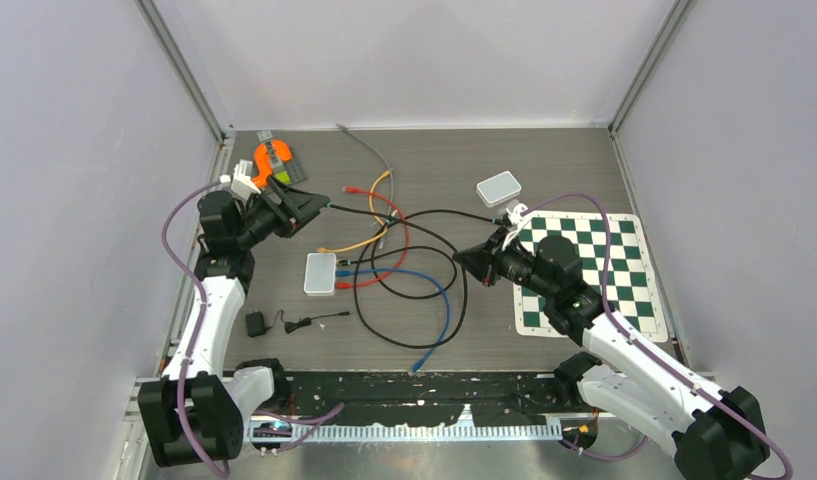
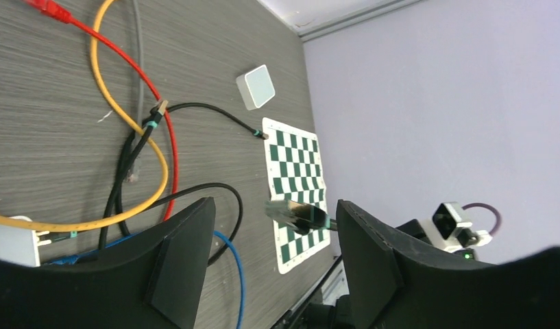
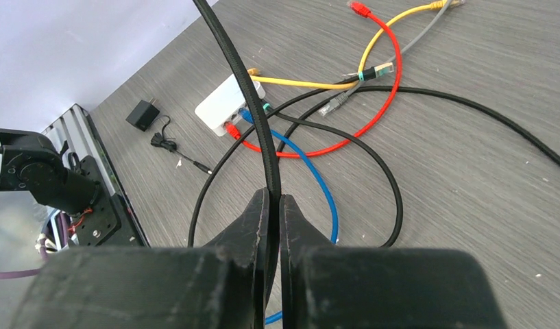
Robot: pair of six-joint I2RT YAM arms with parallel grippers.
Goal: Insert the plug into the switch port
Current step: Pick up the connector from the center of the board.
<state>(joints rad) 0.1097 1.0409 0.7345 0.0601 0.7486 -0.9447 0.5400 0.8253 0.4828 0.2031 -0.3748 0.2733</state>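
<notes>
Dark wood-grain counter (image 1: pixel 564 160). Ctr-left: white switch (image 1: pixel 320 273), w/ red cable (image 1: pixel 404 232), black cable (image 2: pixel 92 51) & blue cable (image 1: pixel 447 310) running to it. Grey cable (image 1: pixel 369 145) & black cable (image 1: pixel 409 346) loops lie mid-counter. Right: chessboard mat (image 1: pixel 639 270), small white box (image 1: pixel 499 188) just far of it. Near left: black power adapter (image 1: pixel 255 324) + lead. Far left: orange tool (image 1: pixel 267 160).

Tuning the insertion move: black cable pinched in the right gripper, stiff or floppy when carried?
Probably semi-stiff over short spans: the black cable runs nearly straight through the air from the right gripper, apparently to the plug inside the open left gripper. Likely floppy over long runs: the rest lies in loose loops on the table and should drag.
</notes>
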